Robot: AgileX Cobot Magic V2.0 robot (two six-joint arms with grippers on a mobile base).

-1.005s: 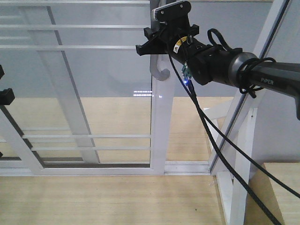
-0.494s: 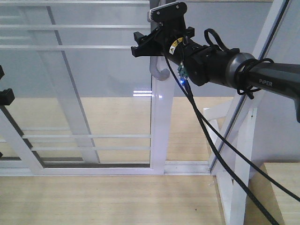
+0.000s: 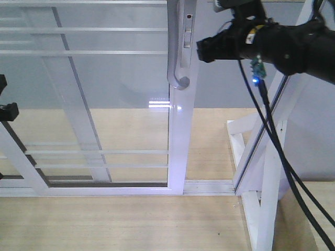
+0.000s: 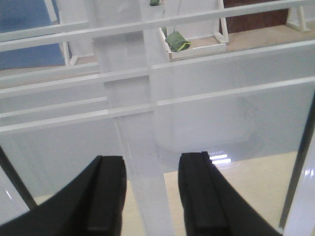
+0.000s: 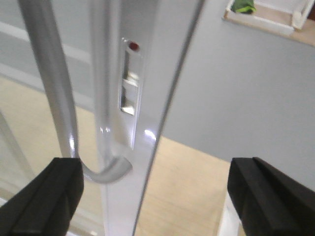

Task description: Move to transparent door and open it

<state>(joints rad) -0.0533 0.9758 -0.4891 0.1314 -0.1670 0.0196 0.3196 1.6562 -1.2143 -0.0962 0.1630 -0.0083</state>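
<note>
The transparent door point(image 3: 104, 94) fills the left and middle of the front view: clear glass, thin white bars, white frame. Its curved grey handle point(image 3: 177, 57) hangs on the right stile point(image 3: 182, 136). My right gripper point(image 3: 205, 50) hovers just right of the stile at handle height, open and empty. In the right wrist view the handle point(image 5: 55, 98) and stile point(image 5: 129, 162) stand between its wide-apart fingertips point(image 5: 39, 196), which touch neither. My left gripper point(image 3: 4, 97) sits at the far left edge. In the left wrist view it point(image 4: 152, 196) is open and empty, facing the glass and bars.
A slanted white frame member point(image 3: 264, 130) and a white post point(image 3: 271, 178) stand right of the door. The floor track point(image 3: 209, 186) runs under the door. Black cables point(image 3: 275, 146) hang from the right arm. A wooden block point(image 3: 322, 209) sits at lower right.
My right gripper has pulled back to the right, off the handle and stile that it covered before. The door and the left gripper have not visibly moved.
</note>
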